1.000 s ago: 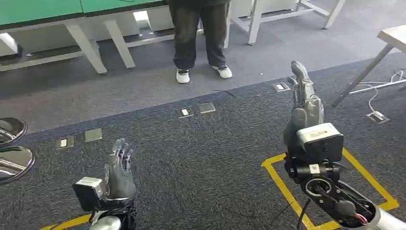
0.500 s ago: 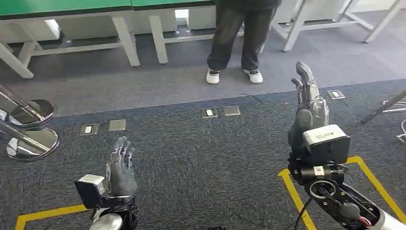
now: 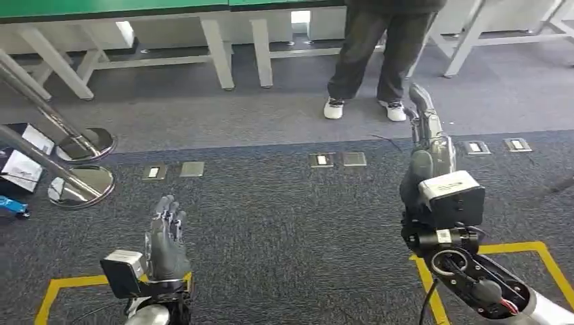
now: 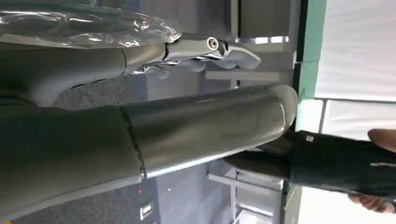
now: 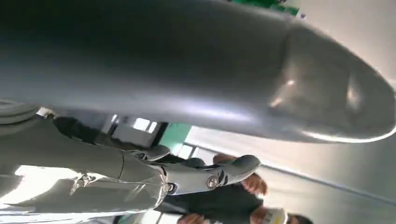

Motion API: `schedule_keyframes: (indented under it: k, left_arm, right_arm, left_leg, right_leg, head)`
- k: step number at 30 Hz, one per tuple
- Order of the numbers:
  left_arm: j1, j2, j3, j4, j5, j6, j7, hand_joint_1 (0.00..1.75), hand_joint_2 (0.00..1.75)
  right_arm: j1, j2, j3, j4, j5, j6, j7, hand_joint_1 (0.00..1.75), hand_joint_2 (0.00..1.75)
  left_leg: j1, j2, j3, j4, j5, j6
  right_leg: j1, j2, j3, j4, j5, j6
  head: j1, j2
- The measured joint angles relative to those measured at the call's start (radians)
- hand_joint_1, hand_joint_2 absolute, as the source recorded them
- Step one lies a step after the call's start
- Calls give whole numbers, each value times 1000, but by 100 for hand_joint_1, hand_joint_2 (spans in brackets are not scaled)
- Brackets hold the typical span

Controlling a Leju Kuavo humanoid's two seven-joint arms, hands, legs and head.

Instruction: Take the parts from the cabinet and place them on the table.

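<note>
Grey carpet (image 3: 284, 230), person (image 3: 379, 61) at 12 o'clock; left hand (image 3: 164, 238) and right hand (image 3: 428, 145) empty, fingers extended. I cannot judge part handling: none visible.

1. A green-topped table (image 3: 101, 8) is seen along the far edge of the head view. Only the front edge of its top is shown.
2. A second green-topped table (image 3: 284, 3) is set just beside it, end to end. The seam between the two tops is visible.
3. Both tops are carried on pale splayed legs (image 3: 218, 44), tied by low crossbars near the floor.
4. Both tables are stood upright on the lighter grey carpet (image 3: 203, 122), well apart from the robot.
5. What lies on the tops cannot be told.
6. A green edge strip (image 4: 306, 46) is picked up in the left wrist view, turned on its side.
</note>
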Motion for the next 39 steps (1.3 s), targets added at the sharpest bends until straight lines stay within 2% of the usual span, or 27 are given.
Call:
schedule_keyframes:
  k: [1, 3, 4, 5, 6, 9, 10, 11, 13, 15, 16, 17, 19, 20, 21, 22, 24, 25, 27, 29, 30, 31, 32, 34, 35, 36, 39]
  left_arm:
    - [1, 1, 0, 0, 0, 0, 0, 0, 0]
    - [0, 3, -1, 0, 0, 0, 0, 0, 0]
    - [0, 4, -1, -1, -1, 0, 0, 0, 0]
    - [-1, 5, -1, -3, -1, 0, 0, 0, 0]
    - [-3, 4, -2, -5, -1, 0, 0, 0, 0]
    - [-3, 6, -2, -7, -1, 0, 2, 0, 0]
    - [-2, 4, -2, -9, -1, 0, 2, 0, 0]
    - [-4, 4, -2, -10, -2, 0, 1, 0, 0]
    - [-8, 3, -3, -10, -1, 0, 2, 0, 0]
    - [-5, 4, -4, -10, -1, 0, 2, 0, 0]
    - [-4, 4, -4, -10, -1, 0, 3, 0, 0]
    - [-4, 4, -4, -10, -1, 0, 3, 0, 0]
    - [-4, 3, -5, -10, -1, 0, 3, 0, 0]
    - [-4, 3, -5, -10, -1, 0, 3, 0, 0]
    - [-7, 4, -5, -10, -1, 0, 3, 0, 0]
    - [-6, 4, -5, -10, -2, 0, 3, 0, 0]
    - [-1, 5, -6, -11, -1, 0, 3, 0, 0]
    - [-1, 6, -6, -11, -2, 0, 3, 0, 0]
    - [-3, 5, -7, -13, -2, -1, 3, 0, 0]
    - [-4, 5, -8, -13, -2, -2, 3, 0, 0]
    - [-2, 5, -8, -13, -1, -3, 3, 0, 0]
    - [-1, 5, -8, -13, -1, -3, 3, 0, 0]
    - [-1, 5, -8, -13, -1, -3, 3, 0, 0]
    - [-1, 5, -8, -13, -2, -3, 3, 0, 0]
    - [-1, 5, -8, -14, -2, -3, 3, 0, 0]
    - [-4, 5, -8, -14, -2, -3, 3, 0, 0]
    - [-4, 6, -8, -15, -4, -2, 2, 0, 0]
  right_arm:
    - [0, 0, 0, 0, -2, 0, 0, 0, 0]
    - [-1, 1, 0, 0, -2, 0, 0, 0, 0]
    - [-3, 1, 0, 0, -2, 0, 0, 0, 0]
    - [-5, 1, 0, 0, -2, -1, -1, 0, 0]
    - [-5, 1, 0, 0, -2, -2, -1, 0, 0]
    - [-5, 1, 0, 0, -2, -2, -1, 0, 0]
    - [-5, 1, 0, -1, -2, -2, -1, 0, 0]
    - [-6, 1, -1, -1, -2, -2, -1, 0, 0]
    - [-5, 1, -1, 0, -2, -3, -1, 0, 0]
    - [-3, 1, 0, 0, -2, -3, -1, 0, 0]
    - [-3, 1, 0, 0, -2, -3, -1, 0, 0]
    - [-4, 1, 0, 0, -2, -3, -1, 0, 0]
    - [-4, 1, 0, 0, -2, -3, -1, 0, 0]
    - [-5, 1, 0, 0, -2, -3, -2, 0, 0]
    - [-3, 1, 0, 1, -2, -3, -1, 0, 0]
    - [-2, 1, 0, 0, -3, -3, -2, 0, 0]
    - [-1, 2, 0, 0, -2, -4, -3, 0, 0]
    - [-3, 2, 0, 0, -2, -5, -3, 0, 0]
    - [-4, 2, 0, 0, -2, -6, -4, 0, 0]
    - [-3, 2, 0, 0, -2, -7, -5, 0, 0]
    - [-4, 2, 0, 0, -2, -8, -5, 0, 0]
    - [-3, 2, 0, 0, -2, -8, -4, 0, 0]
    - [-4, 2, 0, 0, -2, -9, -4, 0, 0]
    - [-4, 2, 0, 0, -2, -10, -5, 0, 0]
    - [-4, 2, 0, 0, -2, -10, -5, 0, 0]
    - [-3, 2, 0, 0, -2, -10, -5, 0, 0]
    - [-3, 3, 1, 0, -2, -11, -5, 0, 0]
  left_leg:
    - [0, 2, 3, -7, 15, 2]
    - [-2, 10, 74, -150, 92, 11]
    - [-5, 28, 124, -242, 131, 20]
    - [-16, 74, 158, -311, 136, 29]
    - [-26, 73, 164, -324, 135, 34]
    - [-27, 44, 161, -325, 134, 42]
    - [-14, 34, 177, -344, 141, 49]
    - [-12, 26, 184, -352, 143, 50]
    - [-10, 10, 186, -352, 143, 57]
    - [-11, -11, 185, -351, 143, 57]
    - [-11, -21, 185, -350, 143, 57]
    - [-9, -34, 186, -347, 143, 56]
    - [-3, -58, 187, -336, 137, 48]
    - [-1, -68, 183, -328, 132, 41]
    - [-7, -78, 168, -313, 131, 37]
    - [-4, -86, 158, -311, 136, 31]
    - [1, -105, 156, -320, 142, 20]
    - [-2, -113, 151, -315, 141, 17]
    - [-6, -30, 119, -242, 92, 7]
    - [-1, -3, 36, -72, 19, 0]
    - [-1, 1, 0, -2, -2, -1]
    - [-1, 3, -14, 21, 0, 0]
    - [-1, 3, -2, -7, 23, 3]
    - [-3, 11, 85, -177, 106, 15]
    - [-11, 39, 140, -274, 143, 29]
    - [-24, 72, 161, -318, 134, 36]
    - [-30, 46, 158, -321, 137, 41]
  right_leg:
    - [1, -11, 1, 0, -1, -1]
    - [4, -31, 4, 0, -4, -1]
    - [4, -38, 7, 0, -6, -1]
    - [6, -45, 9, 0, -8, 2]
    - [11, -52, 7, 1, -10, 6]
    - [11, -78, 18, -6, -13, 16]
    - [12, -75, 21, -5, -22, 24]
    - [7, -31, 18, 18, -39, 27]
    - [4, 12, -52, 164, -112, 32]
    - [3, 18, -131, 313, -160, 39]
    - [3, 18, -139, 320, -148, 41]
    - [1, 18, -123, 279, -111, 42]
    - [-8, 32, -40, 97, -7, 47]
    - [-17, 71, -13, 31, 5, 54]
    - [-19, 110, -5, 16, -4, 53]
    - [-18, 102, -11, 22, -6, 42]
    - [-7, 85, -11, 22, -7, 30]
    - [-16, 73, -6, 14, -3, 22]
    - [-13, 49, -2, 10, -1, 10]
    - [-7, 25, -3, 10, -3, 3]
    - [-5, 13, -3, 10, -4, 2]
    - [-5, 1, -2, 10, -5, 1]
    - [-4, -9, -2, 10, -6, 0]
    - [-1, -26, 4, 10, -9, 0]
    - [-1, -33, 7, 9, -11, 1]
    - [4, -40, 8, 9, -14, 4]
    - [2, -63, 12, 4, -16, 15]
  head:
    - [-3, 0]
    - [-5, 0]
    - [-6, 0]
    - [-6, 0]
    - [-8, 0]
    - [-3, 0]
    - [-2, 0]
    - [-1, 0]
    - [13, 0]
    - [20, 0]
    - [20, 0]
    - [23, 0]
    - [28, 0]
    - [32, 0]
    - [35, 0]
    - [31, 0]
    - [27, 0]
    - [24, 0]
    - [5, 0]
    - [-2, 0]
    - [-2, 0]
    - [-5, 0]
    - [-5, 0]
    - [-7, 0]
    - [-7, 0]
    - [-8, 0]
    - [-9, 0]
